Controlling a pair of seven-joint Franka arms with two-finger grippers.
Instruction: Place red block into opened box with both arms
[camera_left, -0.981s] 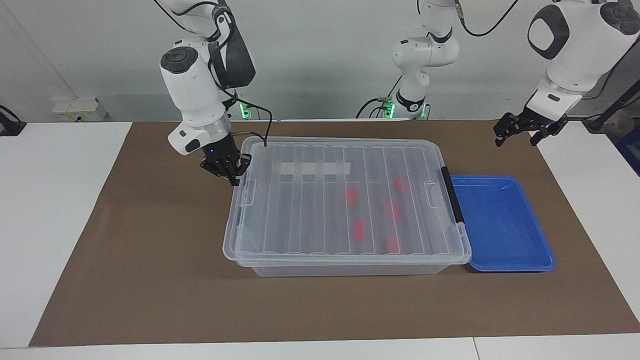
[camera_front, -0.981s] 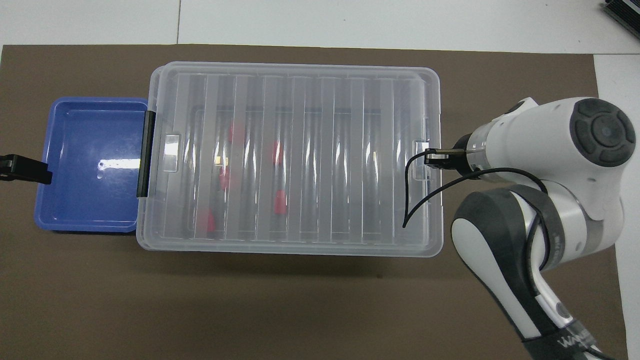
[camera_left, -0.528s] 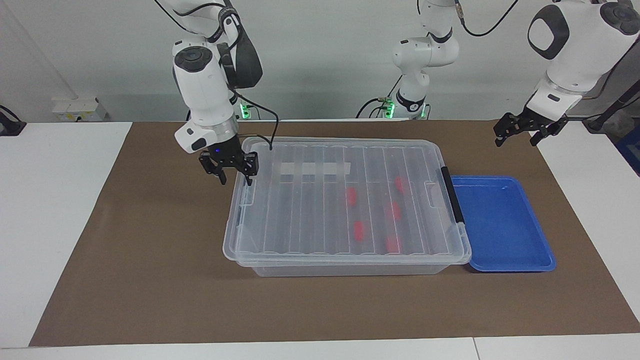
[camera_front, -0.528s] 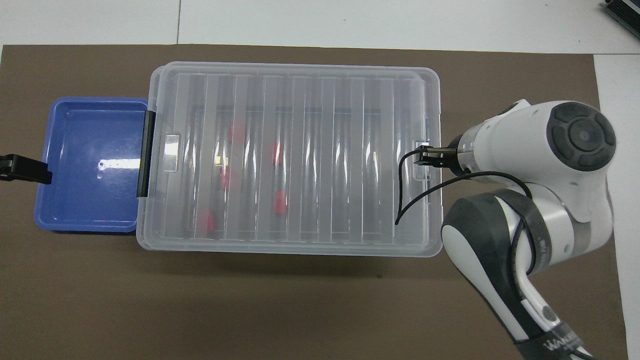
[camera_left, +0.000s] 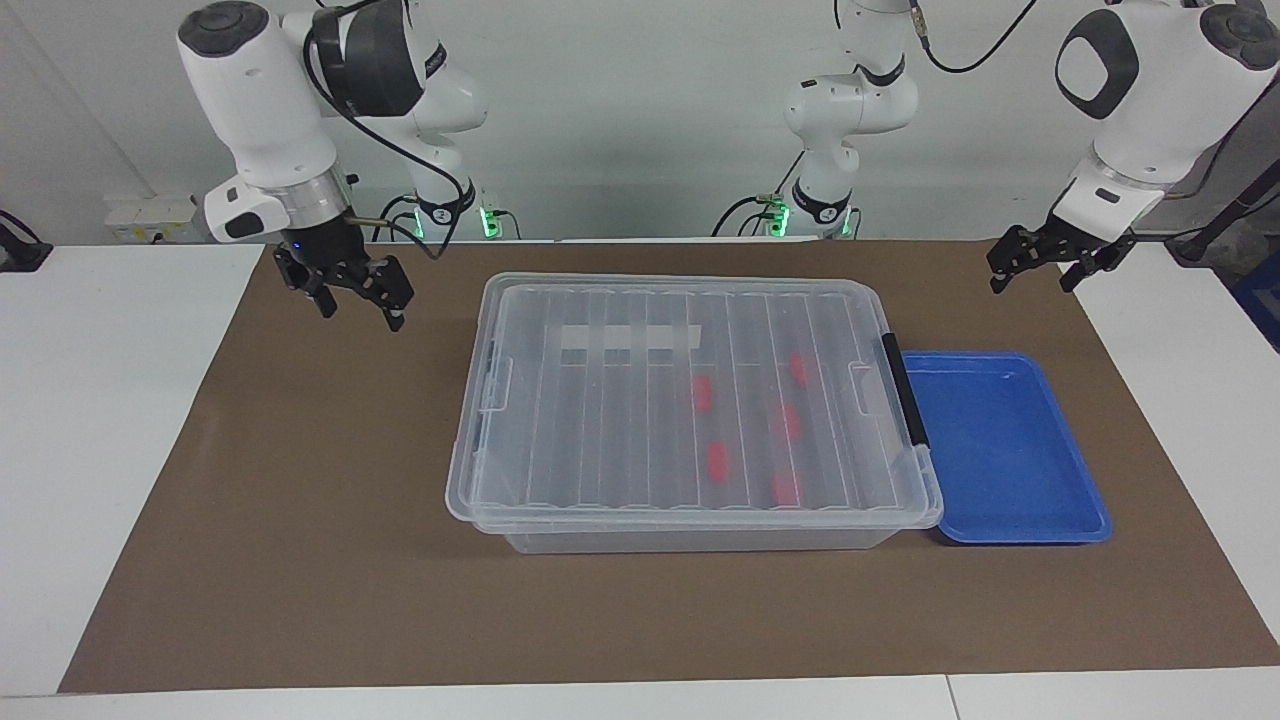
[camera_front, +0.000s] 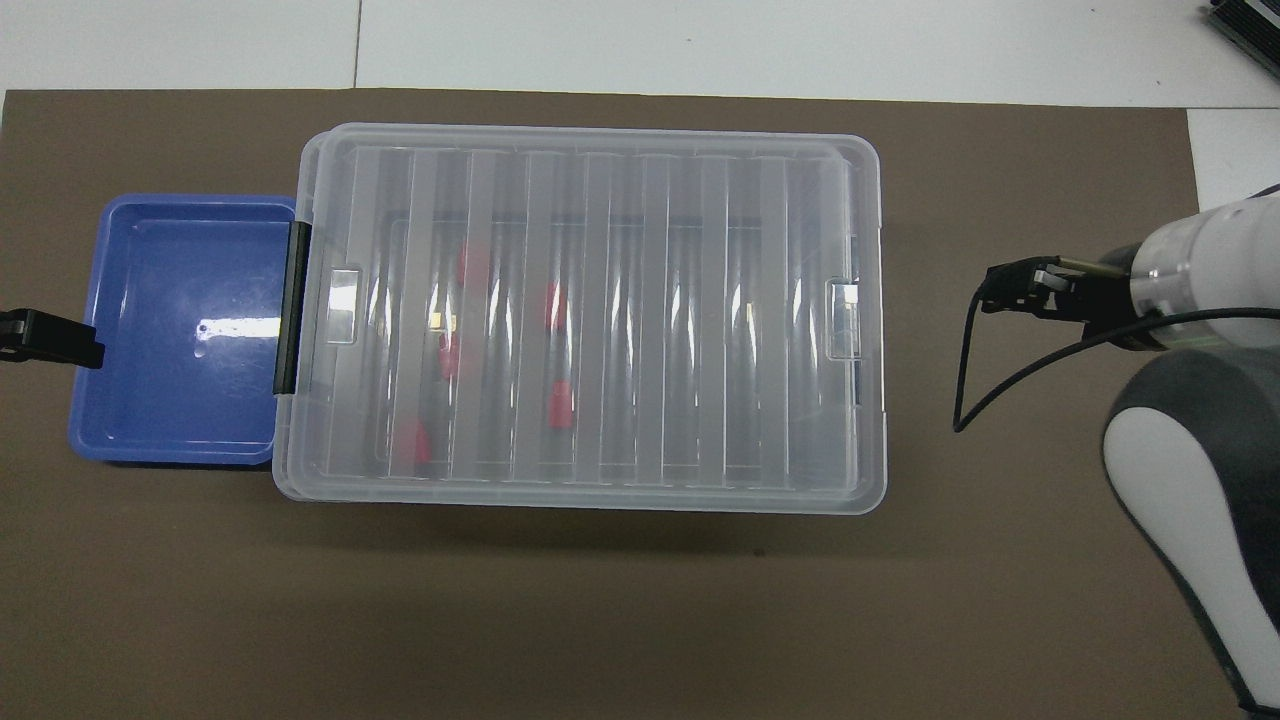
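Resting lidded on brown matting, the large clear plastic box (camera_left: 690, 400) holds small red blocks (camera_left: 703, 394) (five). Both black grippers hang empty with spread fingers: right gripper (camera_left: 345, 290) beside it, left gripper (camera_left: 1040, 262) waiting near the shallow blue tray (camera_left: 1010, 510). An unlatched lid might lift off if the box is moved.

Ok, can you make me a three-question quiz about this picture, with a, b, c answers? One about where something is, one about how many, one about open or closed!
1. Where are the red blocks?
a) in the blue tray
b) inside the box
c) on the brown mat

2. How many red blocks show?
a) two
b) five
c) eight

3. How is the lid of the box?
a) lying on it
b) leaning on the wall
c) held by a gripper

Answers:
1 b, they show through the clear lid; the blue tray holds none.
2 b, five red shapes under the lid.
3 a, it covers the box, and the left gripper and right gripper are both away from it.
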